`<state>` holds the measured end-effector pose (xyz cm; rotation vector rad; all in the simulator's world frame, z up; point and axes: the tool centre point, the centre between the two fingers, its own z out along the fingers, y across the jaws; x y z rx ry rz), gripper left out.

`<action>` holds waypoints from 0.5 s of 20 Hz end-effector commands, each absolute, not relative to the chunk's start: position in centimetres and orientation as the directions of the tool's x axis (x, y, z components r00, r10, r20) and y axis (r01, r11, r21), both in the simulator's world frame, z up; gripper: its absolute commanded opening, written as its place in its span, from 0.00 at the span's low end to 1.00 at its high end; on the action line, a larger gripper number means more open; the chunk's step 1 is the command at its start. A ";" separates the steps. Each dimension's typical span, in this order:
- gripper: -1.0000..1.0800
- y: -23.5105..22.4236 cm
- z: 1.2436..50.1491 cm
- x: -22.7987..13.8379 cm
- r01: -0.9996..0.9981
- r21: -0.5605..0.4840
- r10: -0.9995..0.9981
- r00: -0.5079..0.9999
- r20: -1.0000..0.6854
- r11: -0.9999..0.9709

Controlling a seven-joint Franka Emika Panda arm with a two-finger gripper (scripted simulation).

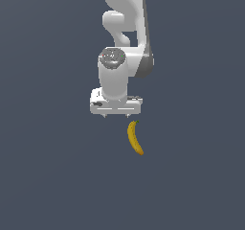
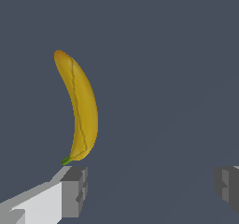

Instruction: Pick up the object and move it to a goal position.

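The object, a small curved yellow banana [image 1: 135, 138] with a dark green stem tip, lies on the flat dark grey-blue surface. In the exterior view it sits just below and slightly toward the exterior view's right of my gripper [image 1: 116, 115]. The gripper is open and empty, pointing down. In the wrist view the banana [image 2: 81, 108] lies lengthwise ahead of the gripper [image 2: 151, 190]. Its stem end is close to one of the fingertips [image 2: 74, 190]. The banana is outside the gap between the fingers, off to the side of that finger.
The white arm [image 1: 125, 23] rises above the gripper toward the top of the exterior view. Only the uniform dark surface [image 1: 48, 176] shows around the banana.
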<state>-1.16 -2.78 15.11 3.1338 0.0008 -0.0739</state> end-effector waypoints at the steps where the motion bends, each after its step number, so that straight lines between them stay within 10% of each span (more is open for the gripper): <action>1: 0.96 -2.8 15.1 -1.2 0.001 0.007 0.000 0.999 -0.047 -1.000; 10: 0.96 -3.6 14.6 -1.7 0.025 0.019 0.023 0.996 -0.082 -1.000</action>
